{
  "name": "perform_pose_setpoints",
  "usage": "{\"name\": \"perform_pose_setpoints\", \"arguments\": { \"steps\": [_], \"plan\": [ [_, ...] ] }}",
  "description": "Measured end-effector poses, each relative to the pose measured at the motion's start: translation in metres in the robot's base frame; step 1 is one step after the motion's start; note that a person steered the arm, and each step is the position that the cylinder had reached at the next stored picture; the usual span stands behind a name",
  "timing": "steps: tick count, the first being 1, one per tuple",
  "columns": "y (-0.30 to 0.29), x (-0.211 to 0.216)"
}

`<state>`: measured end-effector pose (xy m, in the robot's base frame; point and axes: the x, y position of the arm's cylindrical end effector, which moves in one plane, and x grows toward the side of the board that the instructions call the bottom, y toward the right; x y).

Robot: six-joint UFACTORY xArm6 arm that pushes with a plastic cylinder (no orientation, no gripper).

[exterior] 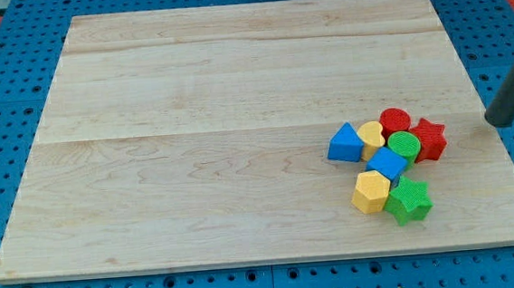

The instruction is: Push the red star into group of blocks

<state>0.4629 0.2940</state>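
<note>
The red star (pixel 429 138) lies at the right side of a tight cluster of blocks, touching the green round block (pixel 403 145) and the red round block (pixel 394 120). The cluster also holds a blue triangle (pixel 345 144), a yellow heart-like block (pixel 371 137), a blue cube (pixel 387 164), a yellow hexagon (pixel 370 191) and a green star (pixel 409 200). My tip (pixel 498 121) is to the right of the red star, a short gap away, not touching any block.
The wooden board (pixel 237 118) lies on a blue pegboard table (pixel 2 135). The cluster sits near the board's lower right corner, close to its right edge. The rod enters from the view's right edge.
</note>
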Motion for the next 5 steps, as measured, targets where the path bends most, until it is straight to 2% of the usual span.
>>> {"name": "perform_pose_setpoints", "arguments": {
  "steps": [1, 2, 3, 5],
  "plan": [
    [-0.012, 0.001],
    [-0.027, 0.023],
    [-0.060, 0.026],
    [-0.084, 0.015]
  ]
}}
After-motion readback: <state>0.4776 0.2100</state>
